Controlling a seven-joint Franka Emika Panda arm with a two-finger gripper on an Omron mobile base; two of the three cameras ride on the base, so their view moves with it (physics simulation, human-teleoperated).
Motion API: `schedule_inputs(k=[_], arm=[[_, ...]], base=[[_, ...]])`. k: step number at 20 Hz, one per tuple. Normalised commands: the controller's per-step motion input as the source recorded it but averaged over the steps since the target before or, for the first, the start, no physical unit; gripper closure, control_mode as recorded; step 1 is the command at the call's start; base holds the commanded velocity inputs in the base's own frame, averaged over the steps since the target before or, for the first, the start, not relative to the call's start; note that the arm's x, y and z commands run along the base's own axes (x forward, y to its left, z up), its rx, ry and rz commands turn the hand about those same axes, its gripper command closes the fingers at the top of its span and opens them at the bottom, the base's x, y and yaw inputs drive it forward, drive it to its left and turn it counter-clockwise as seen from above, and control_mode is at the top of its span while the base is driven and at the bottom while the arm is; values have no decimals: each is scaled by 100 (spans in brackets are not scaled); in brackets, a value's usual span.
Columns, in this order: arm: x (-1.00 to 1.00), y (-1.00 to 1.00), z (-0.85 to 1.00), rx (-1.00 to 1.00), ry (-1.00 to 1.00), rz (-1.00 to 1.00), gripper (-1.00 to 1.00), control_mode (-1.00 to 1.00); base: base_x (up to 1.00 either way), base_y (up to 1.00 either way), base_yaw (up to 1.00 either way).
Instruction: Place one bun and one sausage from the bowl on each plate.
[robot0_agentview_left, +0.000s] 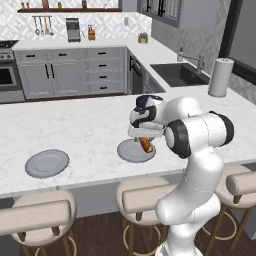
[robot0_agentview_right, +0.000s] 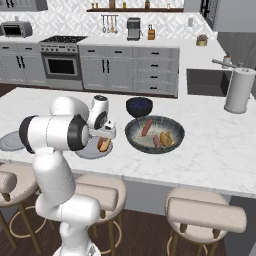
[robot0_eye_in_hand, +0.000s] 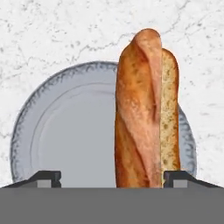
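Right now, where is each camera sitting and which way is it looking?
Left base view: behind the arm on its left, looking forward and down over the island counter; the white arm rises at lower right.
Right base view: behind on its right, looking at the bowl; the arm rises at lower left.
Hand view: on the hand, looking down at a plate; the open gripper tips show at the bottom.
Shared: all show that plate and the bun on it.
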Motion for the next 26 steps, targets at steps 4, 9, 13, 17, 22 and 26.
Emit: schedule_inputs(k=[4,9,13,17,22,26], arm=[[-64,-17,81,-1,-20,-9,-100,-100],[-15,-84,58,0,-9,-7,-100,-100],[28,-90,59,1,0,-7,-100,-100],[75,-63,39,7,11,-4,-100,-100],[90,-37,-2,8,8,0,-100,-100],[64,-48,-32,0,2,-4,-100,-100]], base=[[0,0,0],[0,0,0],[0,0,0],[0,0,0],[0,0,0],[0,0,0]])
